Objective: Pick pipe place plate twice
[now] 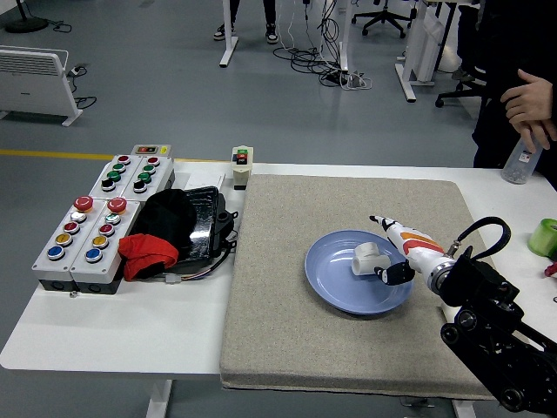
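Observation:
A blue plate (pixel 339 283) lies on the grey mat (pixel 287 348), right of centre. My right hand (pixel 384 252) reaches in from the lower right, over the plate's right side. It is open beside a white pipe fitting (pixel 366 259), which lies on the plate, no longer held. A second white fitting is not visible; my right arm (pixel 487 331) covers the mat right of the plate. My left arm is out of view.
Grey button boxes (pixel 96 218) and a black object with a red cloth (pixel 150 252) sit at the left. A small switch box (pixel 241 165) stands at the mat's back left. A green roll (pixel 544 237) is at the right edge. A person's hands (pixel 531 103) hold a bottle (pixel 520 162).

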Robot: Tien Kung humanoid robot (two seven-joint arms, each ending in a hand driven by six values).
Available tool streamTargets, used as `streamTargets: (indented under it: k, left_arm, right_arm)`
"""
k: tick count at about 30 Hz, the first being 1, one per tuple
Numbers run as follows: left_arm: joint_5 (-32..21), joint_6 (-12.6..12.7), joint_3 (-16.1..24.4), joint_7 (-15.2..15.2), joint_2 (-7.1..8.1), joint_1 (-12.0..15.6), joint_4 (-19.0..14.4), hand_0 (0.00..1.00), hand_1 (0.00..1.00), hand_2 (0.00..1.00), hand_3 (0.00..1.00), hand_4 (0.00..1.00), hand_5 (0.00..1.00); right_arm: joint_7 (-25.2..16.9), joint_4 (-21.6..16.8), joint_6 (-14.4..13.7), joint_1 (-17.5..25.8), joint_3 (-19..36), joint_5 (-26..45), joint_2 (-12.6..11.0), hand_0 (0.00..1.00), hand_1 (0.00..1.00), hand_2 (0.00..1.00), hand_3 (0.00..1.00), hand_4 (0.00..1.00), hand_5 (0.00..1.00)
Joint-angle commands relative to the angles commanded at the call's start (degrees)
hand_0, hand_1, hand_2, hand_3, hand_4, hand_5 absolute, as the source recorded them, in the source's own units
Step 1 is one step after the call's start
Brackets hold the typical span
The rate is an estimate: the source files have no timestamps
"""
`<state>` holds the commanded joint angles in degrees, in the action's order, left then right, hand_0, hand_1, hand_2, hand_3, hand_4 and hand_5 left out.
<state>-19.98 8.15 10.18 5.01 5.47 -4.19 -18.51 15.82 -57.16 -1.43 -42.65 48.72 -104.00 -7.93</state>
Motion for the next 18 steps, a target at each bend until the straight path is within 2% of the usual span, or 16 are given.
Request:
streamTargets:
  k: [6,10,14,18]
  left_arm:
    - [0.1,0.0,-0.2,-0.1,-0.01,-0.1,0.1,0.707,0.696,0.732,0.698,0.406,0.998]
    - [0.2,-0.1,0.1,0.1,0.09,-0.1,0.0,0.708,0.696,0.732,0.699,0.406,0.998]
    - [0.3,0.0,0.1,0.0,0.13,-0.2,0.1,0.708,0.696,0.732,0.699,0.409,0.998]
    - [0.4,-0.1,0.2,0.0,0.12,-0.3,0.1,0.708,0.696,0.732,0.699,0.409,0.998]
  right_arm:
    - [1.3,-2.2,1.3,1.0,2.1,1.1,-2.0,0.998,0.969,0.998,0.998,0.832,0.306]
    - [4.1,-7.5,3.6,4.3,7.2,2.9,-6.6,0.998,0.960,0.998,0.998,0.844,0.333]
    - [7.1,-14.7,7.9,8.4,9.6,6.4,-12.7,0.994,0.945,0.998,0.998,0.836,0.337]
    - [8.9,-19.9,11.6,11.2,10.8,9.2,-16.4,0.994,0.945,0.998,0.998,0.836,0.337]
